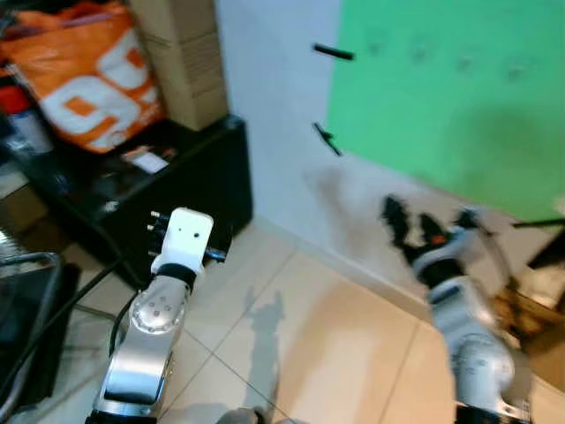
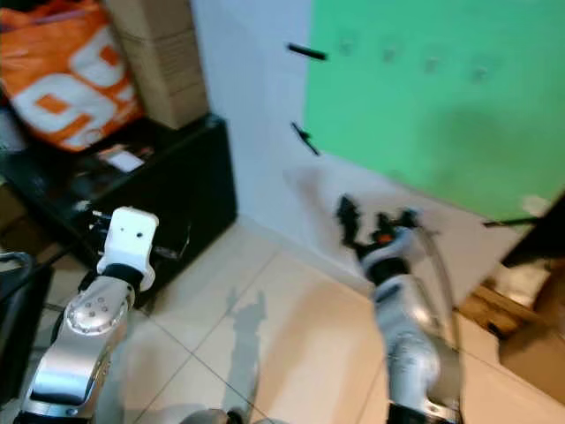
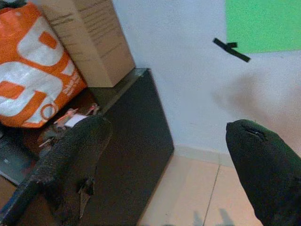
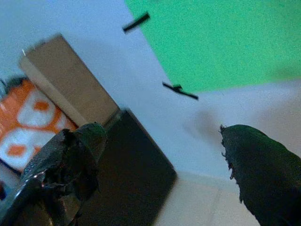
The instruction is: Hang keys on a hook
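Observation:
A green panel [image 1: 459, 97] covers the white wall ahead; several faint small marks [image 1: 419, 53] run along its top, too blurred to make out. On the black cabinet [image 1: 203, 177] lie small items with a white tag [image 3: 75, 118], also too blurred to identify. My left gripper [image 3: 167, 127] is raised in front of the cabinet, open, nothing between its fingers. My right gripper [image 1: 410, 216] is held up before the wall below the green panel, open and empty too.
An orange bag [image 1: 88, 84] and a tall cardboard box [image 1: 181, 53] stand on the cabinet. Several black tape strips [image 1: 334, 53] mark the wall. Cardboard pieces [image 1: 530, 309] lie at the right; a dark frame with cables [image 1: 26, 300] is at the left. Beige tiles cover the floor.

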Robot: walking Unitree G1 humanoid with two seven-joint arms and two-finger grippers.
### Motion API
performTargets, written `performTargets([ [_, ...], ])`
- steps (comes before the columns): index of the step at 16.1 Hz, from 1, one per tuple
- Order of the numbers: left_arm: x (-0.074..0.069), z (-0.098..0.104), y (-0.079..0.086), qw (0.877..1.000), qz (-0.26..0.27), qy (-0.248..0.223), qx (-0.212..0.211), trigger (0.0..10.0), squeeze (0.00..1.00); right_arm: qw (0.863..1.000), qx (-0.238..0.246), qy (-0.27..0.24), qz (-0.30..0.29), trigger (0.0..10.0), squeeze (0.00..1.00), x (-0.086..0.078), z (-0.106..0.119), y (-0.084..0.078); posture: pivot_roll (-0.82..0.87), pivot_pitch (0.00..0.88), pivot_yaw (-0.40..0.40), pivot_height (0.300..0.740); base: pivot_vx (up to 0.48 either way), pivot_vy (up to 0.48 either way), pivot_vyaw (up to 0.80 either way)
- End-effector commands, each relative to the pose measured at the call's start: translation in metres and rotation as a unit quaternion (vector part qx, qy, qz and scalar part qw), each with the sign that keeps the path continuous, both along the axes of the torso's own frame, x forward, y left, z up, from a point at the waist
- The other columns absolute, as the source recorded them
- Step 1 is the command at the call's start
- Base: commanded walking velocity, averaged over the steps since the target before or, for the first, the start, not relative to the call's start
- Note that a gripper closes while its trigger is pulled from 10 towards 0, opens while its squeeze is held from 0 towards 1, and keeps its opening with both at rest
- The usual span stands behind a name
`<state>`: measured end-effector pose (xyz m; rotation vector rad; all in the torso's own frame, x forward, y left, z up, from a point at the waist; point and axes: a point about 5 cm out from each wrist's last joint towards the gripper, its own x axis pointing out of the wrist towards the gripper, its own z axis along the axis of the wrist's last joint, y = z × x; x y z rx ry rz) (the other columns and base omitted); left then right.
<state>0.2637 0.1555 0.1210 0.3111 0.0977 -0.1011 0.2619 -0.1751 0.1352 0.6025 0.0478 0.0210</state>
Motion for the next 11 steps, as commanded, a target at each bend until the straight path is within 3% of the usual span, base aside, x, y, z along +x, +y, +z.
performTargets([
  [1,0.002,0.005,0.002,1.000,0.000,-0.007,0.000,10.0,0.96,0.999,0.028,-0.015,0.002,10.0,0.00,0.003,0.008,0.005,-0.05,0.000,0.013,0.740,0.000,0.000,0.80],
  [2,0.002,0.005,0.002,1.000,-0.001,-0.008,-0.001,10.0,0.96,1.000,0.021,-0.013,0.001,10.0,0.00,0.004,0.007,0.003,-0.05,0.000,0.014,0.740,0.000,0.000,0.79],
  [3,0.002,0.006,0.002,1.000,-0.002,-0.009,-0.001,10.0,0.97,1.000,-0.017,-0.005,0.001,10.0,0.00,0.004,0.005,0.002,-0.05,0.000,0.014,0.740,0.240,0.000,0.71],
  [5,0.002,0.006,0.001,1.000,-0.006,-0.009,-0.006,10.0,0.98,0.987,-0.156,0.030,-0.004,10.0,0.00,0.002,-0.003,-0.001,-0.05,0.000,0.011,0.740,0.298,0.000,0.00],
  [8,0.001,0.005,0.002,1.000,-0.004,-0.006,-0.006,10.0,0.98,0.972,-0.221,0.064,-0.055,10.0,0.00,-0.004,-0.012,-0.014,-0.05,0.000,0.011,0.740,0.319,0.000,0.00],
  [10,0.001,0.004,0.002,1.000,-0.005,-0.005,-0.007,10.0,0.98,0.959,-0.268,0.032,-0.091,10.0,0.00,-0.005,-0.010,-0.019,-0.05,0.000,0.012,0.740,0.317,0.000,0.00],
  [11,0.001,0.004,0.002,1.000,-0.005,-0.004,-0.007,10.0,0.98,0.959,-0.263,0.026,-0.097,10.0,0.00,-0.005,-0.009,-0.019,-0.05,0.000,0.012,0.740,0.315,0.000,0.00],
])
